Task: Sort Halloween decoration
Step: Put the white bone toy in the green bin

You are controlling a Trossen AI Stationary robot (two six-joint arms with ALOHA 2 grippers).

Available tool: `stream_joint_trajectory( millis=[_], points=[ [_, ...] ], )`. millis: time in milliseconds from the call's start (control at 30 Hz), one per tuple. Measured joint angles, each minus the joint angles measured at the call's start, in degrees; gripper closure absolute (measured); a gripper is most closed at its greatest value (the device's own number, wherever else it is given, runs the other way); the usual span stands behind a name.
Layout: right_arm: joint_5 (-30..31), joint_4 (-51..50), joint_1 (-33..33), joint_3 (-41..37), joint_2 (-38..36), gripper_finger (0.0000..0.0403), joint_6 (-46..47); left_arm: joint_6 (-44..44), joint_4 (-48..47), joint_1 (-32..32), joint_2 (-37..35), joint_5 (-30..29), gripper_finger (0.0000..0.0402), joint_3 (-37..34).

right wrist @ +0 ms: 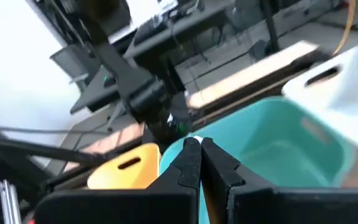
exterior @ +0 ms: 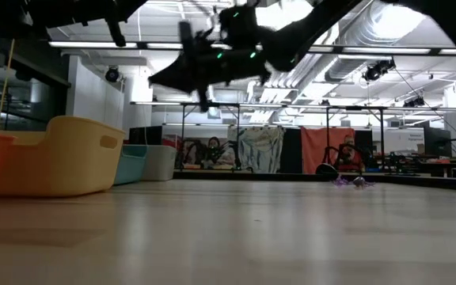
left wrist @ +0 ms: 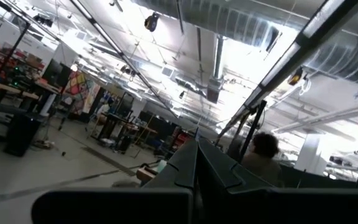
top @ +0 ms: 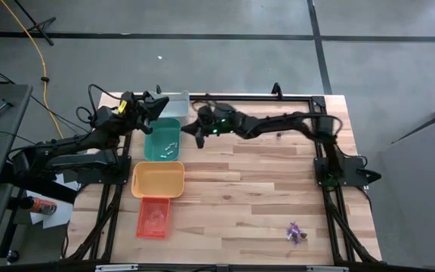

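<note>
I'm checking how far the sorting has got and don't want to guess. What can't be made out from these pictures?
- Whether the right claw holds a trinket: its fingertips meet, anything between them is too small to see.
- The pieces in the teal tray: pale specks from above, kind unreadable.
- The contents of the yellow tray in the low view: its wall hides them.
- The remaining decorations: too small to count.
- The left wrist view: aimed at the ceiling, shows no tray.

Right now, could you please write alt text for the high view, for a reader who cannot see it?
Seen from above, the right gripper hovers beside the teal tray, second in a row with whitish, yellow and orange trays. A small purple pile of decorations lies far off.
</note>
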Motion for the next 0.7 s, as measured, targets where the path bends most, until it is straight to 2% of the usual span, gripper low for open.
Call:
stream_joint_trajectory(
  millis=[133,333,567,700],
  points=[
    [-2.3,0.1,1.0,8.2,9.0,0.0403,0.3,-1.0,0.0,0.0,0.0,-1.0,0.0401,0.0],
    [-2.9,0.0,1.2,21.4,20.1,0.0403,5.7,-1.2,0.3,0.0,0.0,-1.2,0.0401,0.0],
    [-2.9,-6.6,1.0,27.5,22.5,0.0399,6.3,-2.6,0.3,0.0,0.0,-1.3,0.0401,0.0],
    [-5.8,-9.9,0.6,29.5,22.5,0.0367,5.6,-2.6,0.3,0.0,0.0,-1.3,0.0402,0.0]
  ],
)
